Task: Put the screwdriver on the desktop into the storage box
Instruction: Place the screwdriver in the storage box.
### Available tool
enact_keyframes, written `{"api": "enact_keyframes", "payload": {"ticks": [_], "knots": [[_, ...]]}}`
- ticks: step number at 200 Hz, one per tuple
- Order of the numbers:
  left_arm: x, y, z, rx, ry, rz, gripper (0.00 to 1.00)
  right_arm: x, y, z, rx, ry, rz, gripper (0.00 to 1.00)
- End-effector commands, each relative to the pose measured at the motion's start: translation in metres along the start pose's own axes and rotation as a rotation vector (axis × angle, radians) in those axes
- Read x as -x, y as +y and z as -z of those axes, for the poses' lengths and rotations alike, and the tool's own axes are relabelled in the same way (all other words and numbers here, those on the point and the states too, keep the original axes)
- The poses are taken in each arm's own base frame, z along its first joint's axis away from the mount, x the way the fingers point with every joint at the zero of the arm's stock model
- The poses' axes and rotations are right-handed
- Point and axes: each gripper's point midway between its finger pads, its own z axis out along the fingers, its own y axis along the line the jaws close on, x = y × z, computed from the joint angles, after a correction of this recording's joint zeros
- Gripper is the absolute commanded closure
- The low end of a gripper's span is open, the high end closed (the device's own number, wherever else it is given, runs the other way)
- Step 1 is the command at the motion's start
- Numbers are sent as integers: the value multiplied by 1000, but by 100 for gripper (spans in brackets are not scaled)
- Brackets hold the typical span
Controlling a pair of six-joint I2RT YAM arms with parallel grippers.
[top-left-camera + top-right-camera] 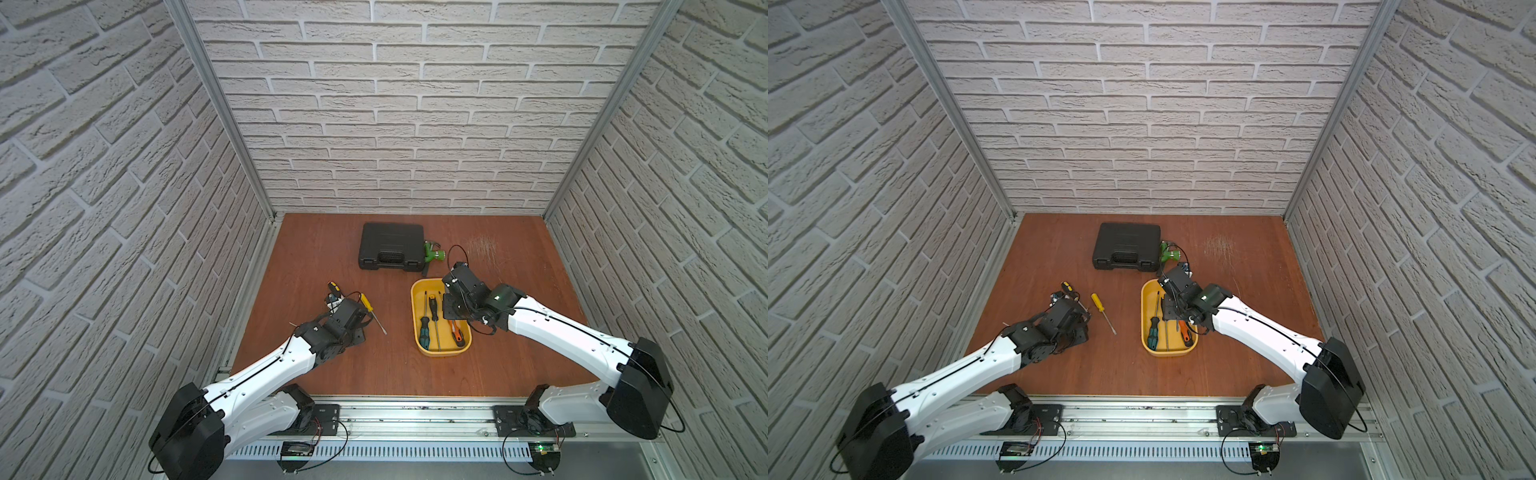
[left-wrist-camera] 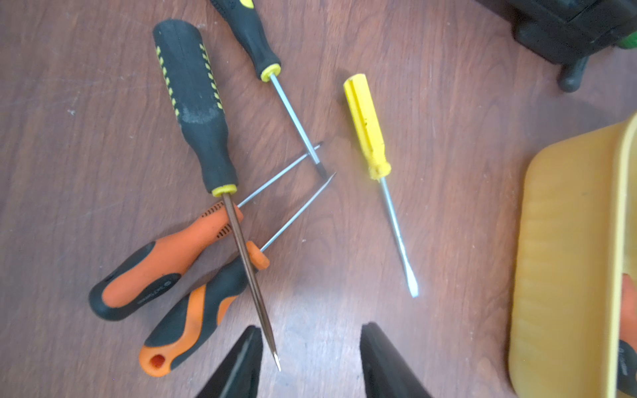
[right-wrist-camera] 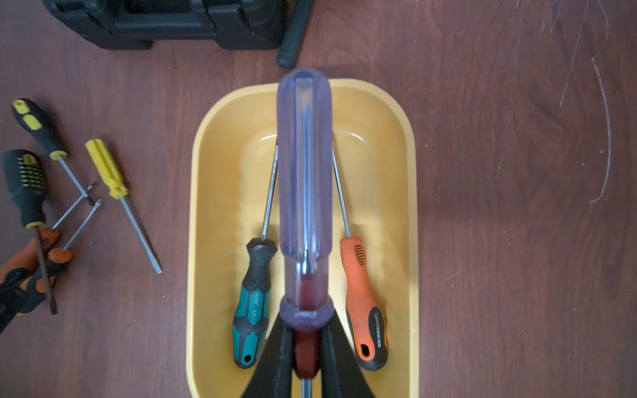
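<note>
While the right gripper (image 3: 306, 332) hangs over the yellow storage box (image 3: 413, 241), you are at the drop-off step for one tool. Its jaws are clenched on the red neck of the violet-handled screwdriver (image 3: 305, 179), just below the clear handle.

Position: in both top views this gripper's fingers sit near the middle of the box. The handle points toward 12 o'clock, along the box's long axis. The tool looks raised off the box floor, not resting on it.

Box contents seen: a teal-handled screwdriver (image 3: 253, 310) and an orange-handled screwdriver (image 3: 362, 303), shafts angled inward, and a black-handled one between them. The held tool hangs above them.

Next move, as judged: lower a little and let go, so the tool lands lengthwise in the box. A high release may bounce it off the handles below.

Left gripper (image 2: 312, 344): jaws apart, nothing between them, hovering low over the desk (image 2: 448, 172). A yellow-handled screwdriver (image 2: 367, 124) lies alone toward its 3 o'clock in a top view. A crossed pile lies just beside the gripper, led by a large black-and-yellow screwdriver (image 2: 196, 103). All of these lie at 9 o'clock from the box and are not yet stowed.
</note>
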Motion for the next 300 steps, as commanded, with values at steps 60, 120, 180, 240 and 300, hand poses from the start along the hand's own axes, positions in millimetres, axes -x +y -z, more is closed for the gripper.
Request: {"api": "enact_keyframes", "payload": {"ticks": [60,120,180,240,300], "knots": [[3,11,6,11,-32,23,49,-12,2,-44,-23,71,-2,98],[2,14,5,8,-33,41,48,-17,-2,-55,-52,93,13,98],[1,15,3,4,-21,54,48,-27,-7,-71,-83,123,20,95],[0,16,4,4,-19,59,48,-30,-7,-77,-90,133,28,82],[2,16,4,4,-24,60,48,-20,-8,-61,-76,95,26,64]]}}
